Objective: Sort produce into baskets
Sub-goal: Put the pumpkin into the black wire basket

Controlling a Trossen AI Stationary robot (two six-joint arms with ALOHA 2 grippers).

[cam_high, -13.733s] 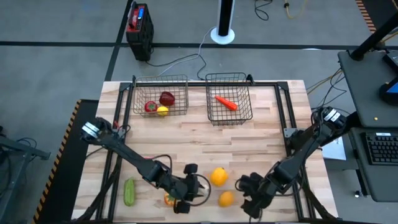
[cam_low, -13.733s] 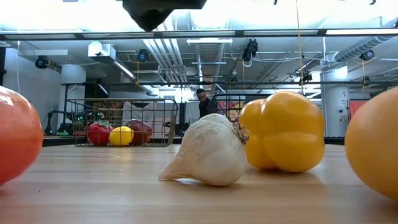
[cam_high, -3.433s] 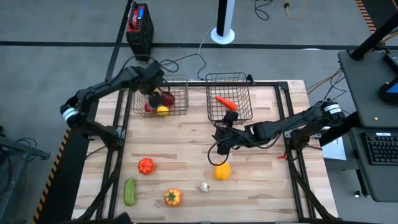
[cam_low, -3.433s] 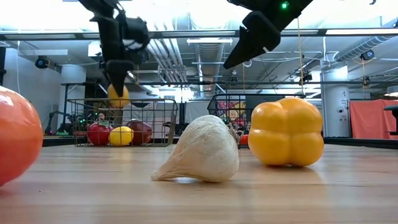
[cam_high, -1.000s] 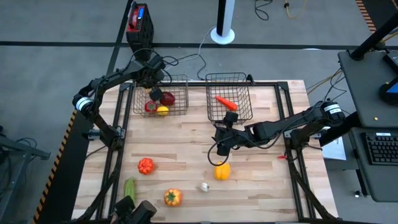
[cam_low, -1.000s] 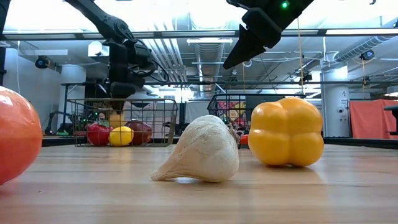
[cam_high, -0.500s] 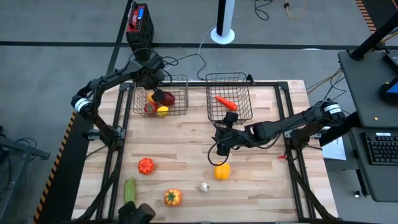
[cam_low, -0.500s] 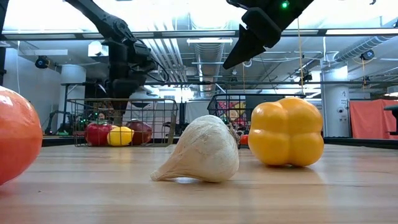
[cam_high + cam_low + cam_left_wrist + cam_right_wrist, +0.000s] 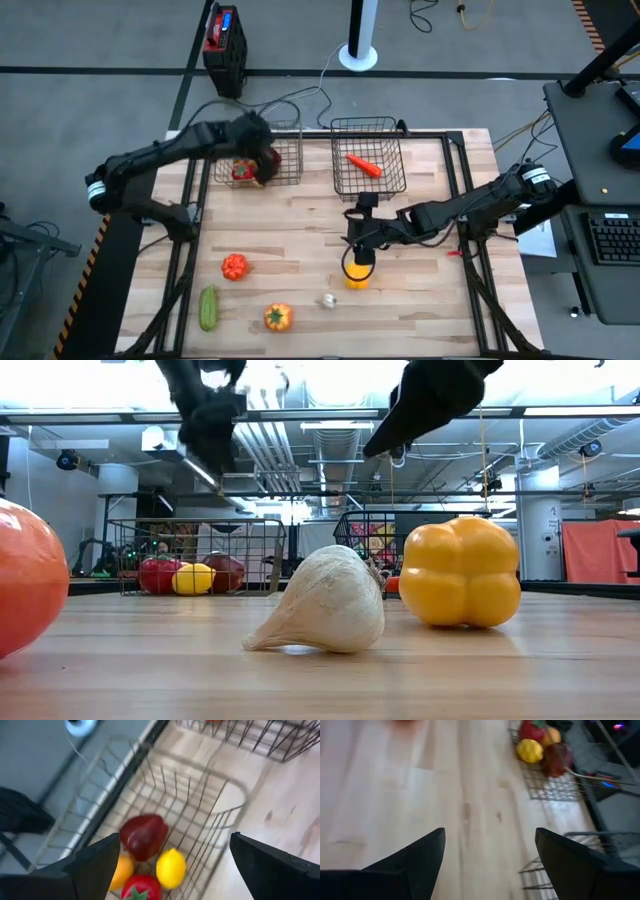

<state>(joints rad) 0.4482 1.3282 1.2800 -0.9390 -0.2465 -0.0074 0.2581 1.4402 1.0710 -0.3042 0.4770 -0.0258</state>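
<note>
Both arms' jaws stand wide, holding nothing.

From above, the left gripper [image 9: 262,160] hides most of the fruit in the left basket [image 9: 290,170], leaving a red tomato [image 9: 241,171] and bits of others showing. The yellow pepper [image 9: 358,274] is partly hidden under the right gripper [image 9: 361,250]. At table height, an orange-red fruit [image 9: 28,580] is cut off by the left edge (which piece cannot be told), and the garlic [image 9: 326,603] hides part of the right basket [image 9: 360,540].
</note>
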